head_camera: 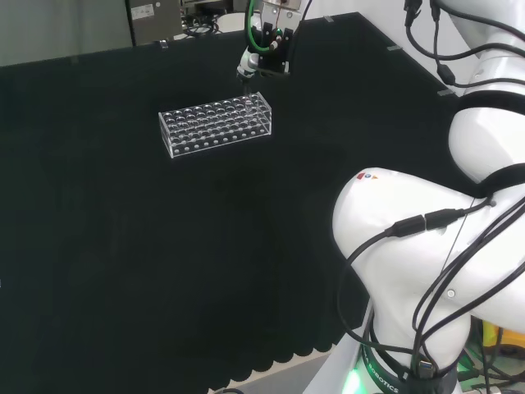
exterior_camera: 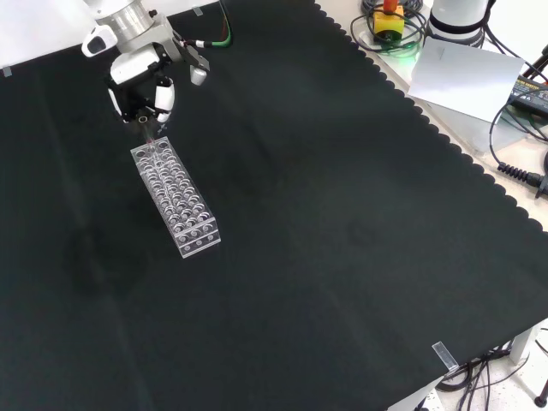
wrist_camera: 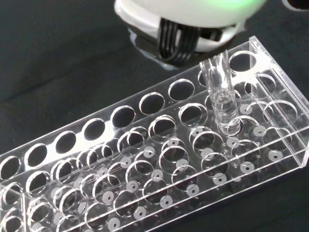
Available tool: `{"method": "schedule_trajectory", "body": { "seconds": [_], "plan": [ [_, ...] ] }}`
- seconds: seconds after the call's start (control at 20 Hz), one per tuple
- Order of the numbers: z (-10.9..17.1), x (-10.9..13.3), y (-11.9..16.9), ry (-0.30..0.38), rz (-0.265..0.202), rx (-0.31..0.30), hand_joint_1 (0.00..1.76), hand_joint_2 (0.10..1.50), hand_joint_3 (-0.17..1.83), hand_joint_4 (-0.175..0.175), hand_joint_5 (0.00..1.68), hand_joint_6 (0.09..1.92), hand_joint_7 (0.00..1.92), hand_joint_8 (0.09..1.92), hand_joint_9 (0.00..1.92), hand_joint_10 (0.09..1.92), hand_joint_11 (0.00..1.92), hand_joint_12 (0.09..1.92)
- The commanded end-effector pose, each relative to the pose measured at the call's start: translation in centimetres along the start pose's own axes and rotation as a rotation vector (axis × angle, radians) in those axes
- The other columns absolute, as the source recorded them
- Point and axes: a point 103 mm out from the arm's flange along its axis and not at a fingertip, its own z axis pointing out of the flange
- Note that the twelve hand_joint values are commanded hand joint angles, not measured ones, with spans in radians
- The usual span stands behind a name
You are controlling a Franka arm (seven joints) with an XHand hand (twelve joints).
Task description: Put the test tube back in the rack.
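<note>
rack (wrist_camera: 159, 159): clear glossy plastic | test tube (wrist_camera: 223, 96): clear, smooth | cloth (exterior_camera: 342, 214): matt black

The head view looks from behind and above the arm's base, over the big white arm links (head_camera: 410, 246), across the black cloth-covered bench (head_camera: 123, 246). The front view looks down on the cloth from a neighbouring side. Both share the clear plastic many-holed rack (head_camera: 216, 123) (exterior_camera: 175, 200), which the wrist view sees close up (wrist_camera: 159, 164).
</note>
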Motion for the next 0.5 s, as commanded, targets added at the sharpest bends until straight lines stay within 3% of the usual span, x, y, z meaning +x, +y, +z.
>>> {"method": "schedule_trajectory", "body": {
  "seconds": [0.05,0.5],
  "plan": [
    [0.3,0.0,-0.1,-0.004,0.003,0.009,1.33,0.75,0.44,-0.175,1.41,0.09,1.41,0.61,1.65,0.48,1.28,0.87],
    [1.7,-0.6,-0.1,0.002,0.012,0.023,1.33,0.75,0.44,-0.175,1.41,0.09,1.41,0.61,1.65,0.49,1.28,0.87]
  ]
}}
